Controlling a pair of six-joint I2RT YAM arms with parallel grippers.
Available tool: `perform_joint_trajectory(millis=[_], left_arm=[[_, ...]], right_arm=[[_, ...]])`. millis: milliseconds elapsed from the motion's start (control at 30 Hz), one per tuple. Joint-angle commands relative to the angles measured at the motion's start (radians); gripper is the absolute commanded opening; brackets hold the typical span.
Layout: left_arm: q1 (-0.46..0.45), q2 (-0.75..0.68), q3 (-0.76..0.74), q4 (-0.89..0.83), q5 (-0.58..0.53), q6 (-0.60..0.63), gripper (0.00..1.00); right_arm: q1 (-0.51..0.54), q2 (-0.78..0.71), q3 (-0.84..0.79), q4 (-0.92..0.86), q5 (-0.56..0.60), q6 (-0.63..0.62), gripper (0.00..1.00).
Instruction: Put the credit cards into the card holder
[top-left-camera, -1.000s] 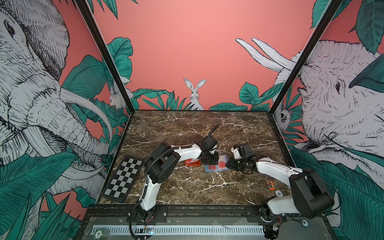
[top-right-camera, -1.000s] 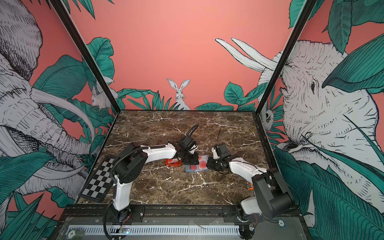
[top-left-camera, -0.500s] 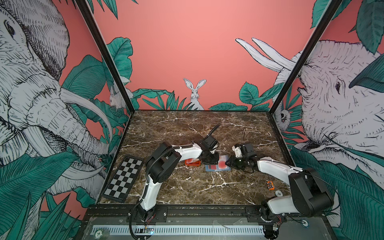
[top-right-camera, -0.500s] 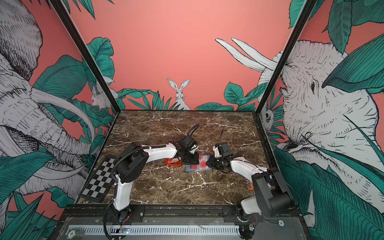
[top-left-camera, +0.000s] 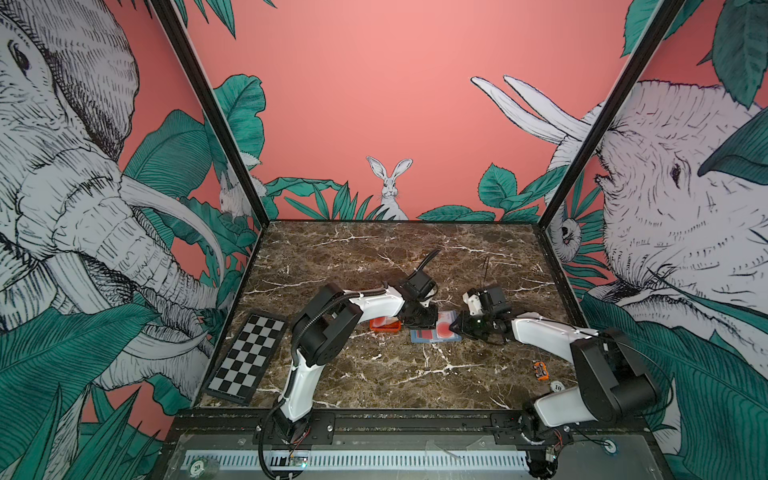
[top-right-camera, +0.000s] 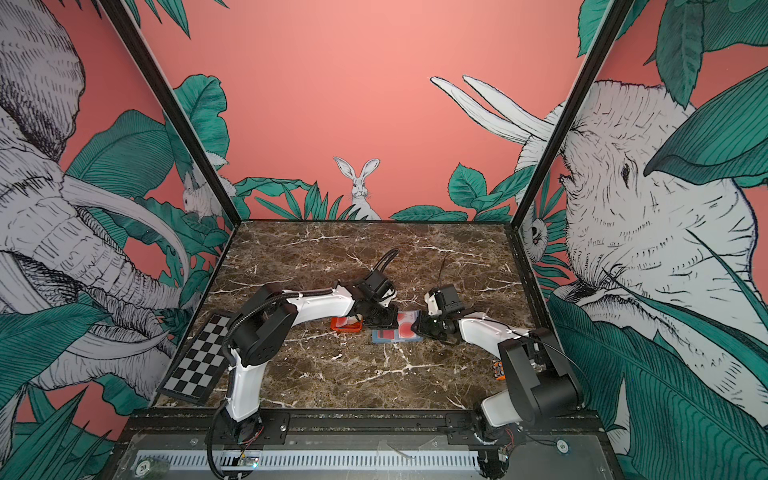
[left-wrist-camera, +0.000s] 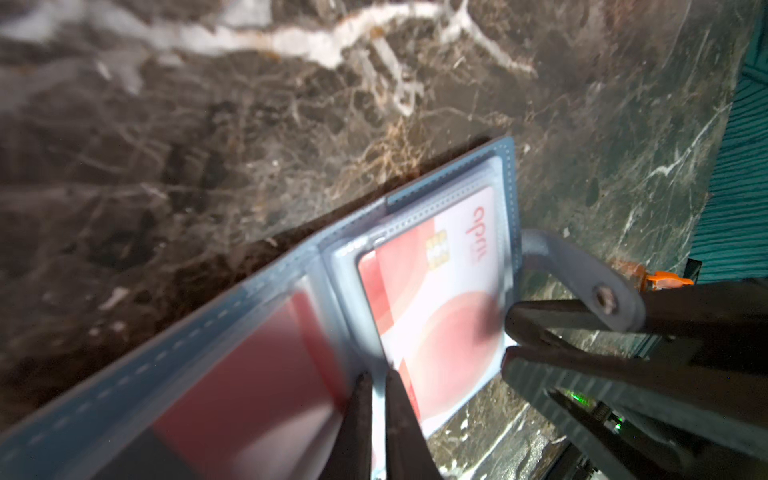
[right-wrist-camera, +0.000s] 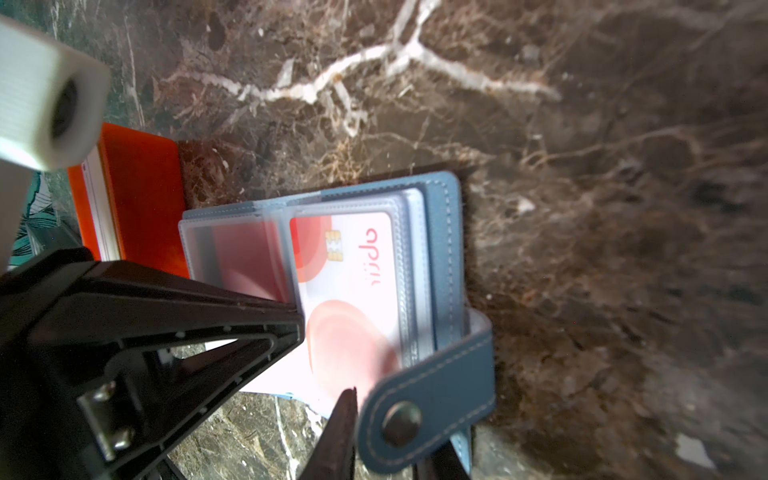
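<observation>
The slate-blue card holder (top-left-camera: 432, 337) (top-right-camera: 395, 337) lies open on the marble between both grippers. My left gripper (left-wrist-camera: 376, 374) (top-left-camera: 424, 322) is shut on the edge of a clear sleeve of the card holder (left-wrist-camera: 166, 357). A white credit card (right-wrist-camera: 349, 291) (left-wrist-camera: 436, 316) with a red circle sits partly inside that sleeve, its end sticking out. My right gripper (right-wrist-camera: 386, 415) (left-wrist-camera: 509, 338) (top-left-camera: 457, 328) stands at that end, jaws a small gap apart, one finger (right-wrist-camera: 347, 407) touching the card. The snap tab (right-wrist-camera: 432, 399) lies over the other finger. A red card (right-wrist-camera: 245, 257) fills the neighbouring sleeve.
A small orange tray (top-left-camera: 384, 326) (right-wrist-camera: 141, 195) with more cards in it stands just left of the holder, under the left arm. A checkerboard panel (top-left-camera: 249, 357) lies at the front left. A small orange object (top-left-camera: 539, 370) and a white disc (top-left-camera: 557, 386) lie at the front right.
The right gripper has edged a little toward the holder and its jaws have parted slightly. The left jaws have closed a touch tighter on the sleeve.
</observation>
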Motion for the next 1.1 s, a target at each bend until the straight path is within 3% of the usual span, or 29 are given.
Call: perform_joint_trajectory(millis=[0,667,1067], left_arm=[[-0.005,0.031,0.002,-0.048,-0.014,0.011,0.11],[-0.005,0.032,0.000,-0.029,0.003,0.002,0.11],[-0.005,0.010,-0.016,0.001,0.013,-0.009,0.11]], right_arm=[[-0.001,-0.015,0.007,-0.016,0.023,-0.013,0.24],[0.008,-0.019,0.003,0.055,-0.069,-0.012,0.16],[0.079,-0.039,0.083,-0.077,0.057,-0.068,0.16]])
